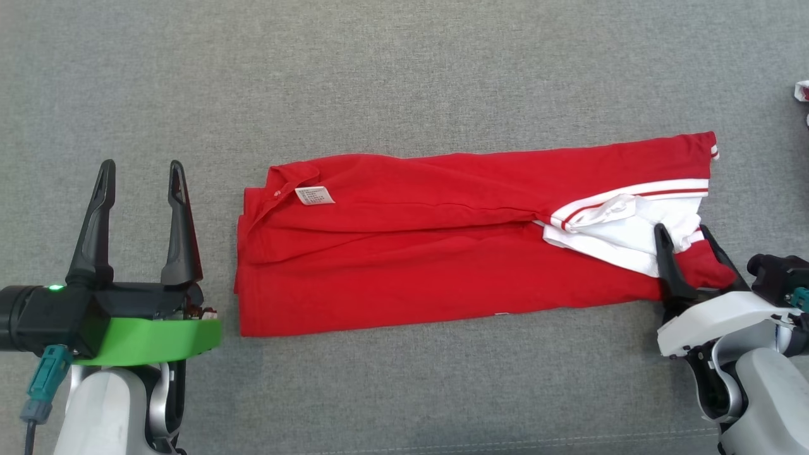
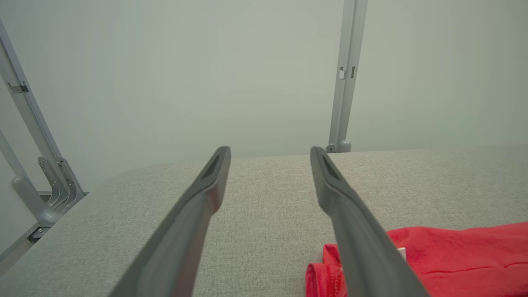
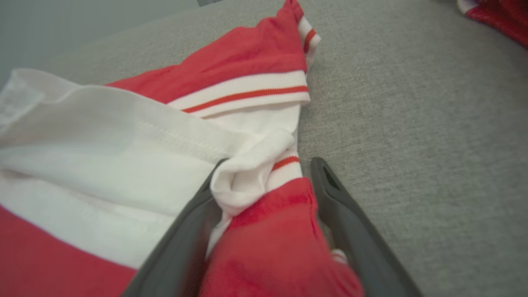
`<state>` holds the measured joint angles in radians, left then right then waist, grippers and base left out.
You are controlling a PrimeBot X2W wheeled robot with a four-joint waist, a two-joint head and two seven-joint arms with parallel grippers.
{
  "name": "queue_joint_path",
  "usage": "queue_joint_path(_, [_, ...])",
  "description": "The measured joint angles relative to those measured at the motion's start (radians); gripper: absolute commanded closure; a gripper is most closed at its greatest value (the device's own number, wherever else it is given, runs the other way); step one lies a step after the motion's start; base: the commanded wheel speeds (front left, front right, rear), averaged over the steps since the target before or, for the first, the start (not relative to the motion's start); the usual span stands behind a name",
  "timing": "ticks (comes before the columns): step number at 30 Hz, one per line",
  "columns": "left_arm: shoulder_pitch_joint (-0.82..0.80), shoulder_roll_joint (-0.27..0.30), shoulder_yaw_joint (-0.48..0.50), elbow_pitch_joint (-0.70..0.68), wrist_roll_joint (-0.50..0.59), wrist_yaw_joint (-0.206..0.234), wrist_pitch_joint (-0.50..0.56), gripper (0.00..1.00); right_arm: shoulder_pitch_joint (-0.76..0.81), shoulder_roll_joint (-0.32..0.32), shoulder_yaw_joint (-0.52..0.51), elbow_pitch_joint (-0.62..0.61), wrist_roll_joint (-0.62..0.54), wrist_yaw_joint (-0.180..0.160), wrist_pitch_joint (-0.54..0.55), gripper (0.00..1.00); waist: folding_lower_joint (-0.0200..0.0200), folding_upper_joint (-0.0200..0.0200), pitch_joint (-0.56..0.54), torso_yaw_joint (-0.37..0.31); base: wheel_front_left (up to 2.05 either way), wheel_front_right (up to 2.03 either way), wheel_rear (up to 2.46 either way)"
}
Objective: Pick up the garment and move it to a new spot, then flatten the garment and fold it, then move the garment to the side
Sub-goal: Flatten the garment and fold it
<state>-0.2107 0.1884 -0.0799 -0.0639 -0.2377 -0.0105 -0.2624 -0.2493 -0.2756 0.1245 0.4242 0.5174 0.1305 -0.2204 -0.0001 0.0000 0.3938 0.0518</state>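
A red polo garment (image 1: 411,253) with white striped trim lies folded lengthwise on the grey padded surface (image 1: 404,76), collar and white label (image 1: 315,195) at its left end. My left gripper (image 1: 142,167) stands open just left of the garment, touching nothing; in its wrist view (image 2: 270,150) the red cloth (image 2: 462,255) lies beside the right finger. My right gripper (image 1: 682,230) is at the garment's right end. In its wrist view (image 3: 268,163) the jaws are spread wide around a bunched red and white fold (image 3: 264,194).
Another red and white cloth item (image 1: 801,91) sits at the far right edge, also in the right wrist view's top corner (image 3: 499,12). Grey metal frame posts (image 2: 344,78) rise past the surface's far edge. Bare grey surface lies above and below the garment.
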Motion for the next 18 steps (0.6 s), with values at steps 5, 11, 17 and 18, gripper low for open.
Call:
queue_joint_path(5, [0.000, -0.003, 0.014, 0.000, 0.006, -0.004, 0.000, 0.00, -0.021, -0.004, 0.058, 0.011, 0.055, 0.001, -0.015, 1.00, 0.0000, 0.0000, 0.003, -0.013, 0.00, 0.00, 0.00])
queue_joint_path(11, [0.000, -0.004, 0.024, -0.005, 0.013, -0.006, 0.000, 0.00, -0.027, -0.027, 0.057, 0.002, 0.079, 0.003, -0.030, 1.00, 0.0000, 0.0000, 0.004, -0.032, 0.00, 0.00, 0.00])
queue_joint_path(17, [0.000, -0.007, 0.027, -0.005, 0.022, -0.010, 0.000, 0.00, -0.011, -0.125, -0.063, 0.002, 0.082, 0.001, -0.038, 1.00, 0.0000, 0.0000, 0.002, -0.051, 0.00, 0.00, 0.00])
queue_joint_path(18, [0.001, -0.007, 0.028, -0.005, 0.022, -0.011, 0.000, 0.00, -0.005, -0.135, -0.077, 0.002, 0.082, 0.001, -0.038, 1.00, 0.0000, 0.0000, 0.002, -0.053, 0.00, 0.00, 0.00])
